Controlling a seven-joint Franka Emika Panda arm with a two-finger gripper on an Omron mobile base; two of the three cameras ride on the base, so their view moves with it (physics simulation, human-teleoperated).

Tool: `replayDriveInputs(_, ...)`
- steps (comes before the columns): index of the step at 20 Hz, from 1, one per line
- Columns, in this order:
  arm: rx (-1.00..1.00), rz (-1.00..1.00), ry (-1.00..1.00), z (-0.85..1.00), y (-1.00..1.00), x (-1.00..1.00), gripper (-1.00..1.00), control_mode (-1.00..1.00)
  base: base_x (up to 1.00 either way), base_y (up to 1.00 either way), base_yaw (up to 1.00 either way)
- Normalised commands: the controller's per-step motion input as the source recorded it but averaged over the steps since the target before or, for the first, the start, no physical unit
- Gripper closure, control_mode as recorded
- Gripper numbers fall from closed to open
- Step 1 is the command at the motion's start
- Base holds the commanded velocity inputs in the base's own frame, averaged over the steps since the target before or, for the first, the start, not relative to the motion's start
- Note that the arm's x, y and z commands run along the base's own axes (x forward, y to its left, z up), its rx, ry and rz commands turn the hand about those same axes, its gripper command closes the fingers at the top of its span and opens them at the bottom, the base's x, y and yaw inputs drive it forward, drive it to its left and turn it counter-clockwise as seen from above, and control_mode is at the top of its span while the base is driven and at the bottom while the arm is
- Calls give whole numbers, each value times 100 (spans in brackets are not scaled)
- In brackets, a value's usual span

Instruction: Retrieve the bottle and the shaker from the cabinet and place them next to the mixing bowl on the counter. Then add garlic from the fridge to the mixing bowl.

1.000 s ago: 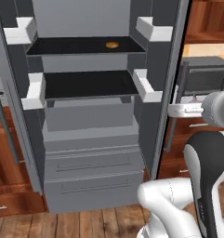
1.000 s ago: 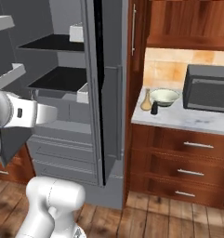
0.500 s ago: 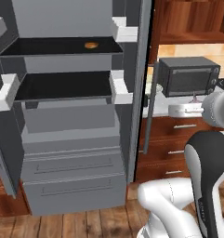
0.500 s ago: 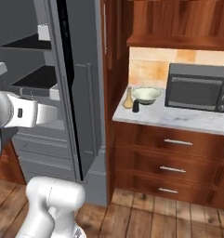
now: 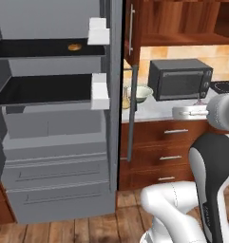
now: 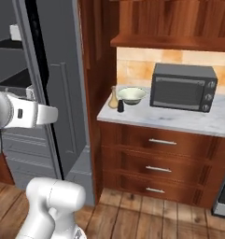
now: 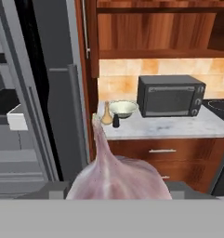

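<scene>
My gripper (image 7: 116, 192) is shut on the garlic (image 7: 117, 173), a pale pinkish bulb that looms large at the bottom of the hand view. In the left base view the hand (image 5: 181, 113) hangs in front of the counter (image 5: 156, 110). Far ahead on the counter (image 7: 178, 128) stand the mixing bowl (image 7: 123, 109), the tan bottle (image 7: 106, 115) and the black shaker (image 7: 115, 122), close together at the left end. They also show from the right: bowl (image 6: 132, 94), bottle (image 6: 113, 98), shaker (image 6: 120, 107). The fridge (image 5: 54, 133) stands open on the left. The cabinet (image 7: 155, 28) hangs above.
A black microwave (image 6: 181, 87) sits on the counter right of the bowl. The open fridge door (image 6: 62, 93) stands between the fridge and the counter. A small orange item (image 5: 74, 47) lies on a fridge shelf. Wood drawers (image 6: 156, 158) run under the counter.
The whole picture has shifted: the base has driven right, so the fridge slid left and the counter with the microwave came into view. The garlic stays in my gripper.
</scene>
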Motion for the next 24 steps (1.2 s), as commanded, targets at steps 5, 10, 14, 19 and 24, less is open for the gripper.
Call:
replayDriveInputs(5, 0, 0, 0, 0, 0, 0, 100, 100, 39, -51, 0)
replayDriveInputs(10, 0, 0, 0, 0, 0, 0, 100, 100, 46, -51, 0)
replayDriveInputs(14, 0, 0, 0, 0, 0, 0, 100, 100, 51, -52, 0)
replayDriveInputs(19, 0, 0, 0, 0, 0, 0, 100, 100, 57, -48, 0)
replayDriveInputs(24, 0, 0, 0, 0, 0, 0, 100, 100, 54, -43, 0)
